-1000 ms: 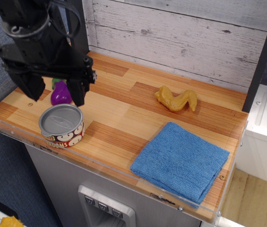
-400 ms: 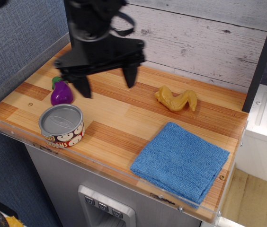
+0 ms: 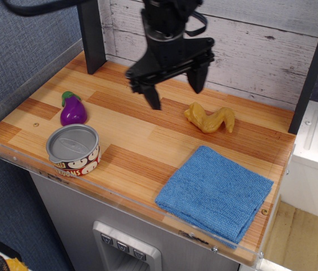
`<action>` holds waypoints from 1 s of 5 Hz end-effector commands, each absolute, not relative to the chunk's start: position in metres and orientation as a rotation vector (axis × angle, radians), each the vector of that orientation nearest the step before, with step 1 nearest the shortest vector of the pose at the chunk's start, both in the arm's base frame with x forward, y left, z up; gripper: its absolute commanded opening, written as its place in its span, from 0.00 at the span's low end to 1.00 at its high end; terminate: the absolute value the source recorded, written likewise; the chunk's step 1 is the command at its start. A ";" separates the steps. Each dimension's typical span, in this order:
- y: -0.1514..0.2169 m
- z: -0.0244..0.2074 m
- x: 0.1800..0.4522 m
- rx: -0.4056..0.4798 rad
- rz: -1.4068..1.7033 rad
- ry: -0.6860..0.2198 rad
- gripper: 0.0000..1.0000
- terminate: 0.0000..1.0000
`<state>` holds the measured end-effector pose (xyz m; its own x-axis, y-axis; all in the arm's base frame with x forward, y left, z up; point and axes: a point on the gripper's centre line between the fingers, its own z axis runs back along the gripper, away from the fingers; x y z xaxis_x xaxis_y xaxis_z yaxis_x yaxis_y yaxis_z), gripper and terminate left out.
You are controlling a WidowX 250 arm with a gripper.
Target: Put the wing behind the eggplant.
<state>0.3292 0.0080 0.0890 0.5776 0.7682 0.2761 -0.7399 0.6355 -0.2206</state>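
You are looking down at a wooden counter (image 3: pixel 148 141) of striped light and reddish planks, edged at the front and right by a clear plastic lip. Behind it stands a whitewashed plank wall (image 3: pixel 249 51); a blue-grey textured panel (image 3: pixel 18 51) closes the left side, and a dark upright post (image 3: pixel 90 36) rises at the back left corner.

The largest loose item is the blue cloth (image 3: pixel 215 192), folded and lying flat at the front right. Next, the black gripper (image 3: pixel 173 87) hangs over the back middle of the counter; you see its two fingers spread wide apart and pointing down, with nothing between them and nothing touched. Its right-hand finger tip sits just above and left of the wing, clear of it.

The can (image 3: pixel 73 149) stands upright near the front left edge, silver lid on top, mushroom label on its side. The wing (image 3: pixel 210 118), glossy yellow-tan, lumpy and bent in a shallow V, lies on the right centre of the counter, just behind the cloth and well apart from the eggplant. The eggplant (image 3: pixel 73 110), glossy purple with a green cap, rests just behind the can at the left.
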 end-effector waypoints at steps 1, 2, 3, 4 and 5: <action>-0.001 0.076 0.380 -0.166 0.913 -0.397 1.00 0.00; -0.001 0.059 0.391 -0.209 0.928 -0.345 1.00 0.00; 0.001 0.045 0.396 -0.212 0.933 -0.303 1.00 0.00; 0.001 0.035 0.400 -0.168 0.929 -0.268 1.00 0.00; 0.004 0.032 0.396 -0.135 0.939 -0.264 1.00 0.00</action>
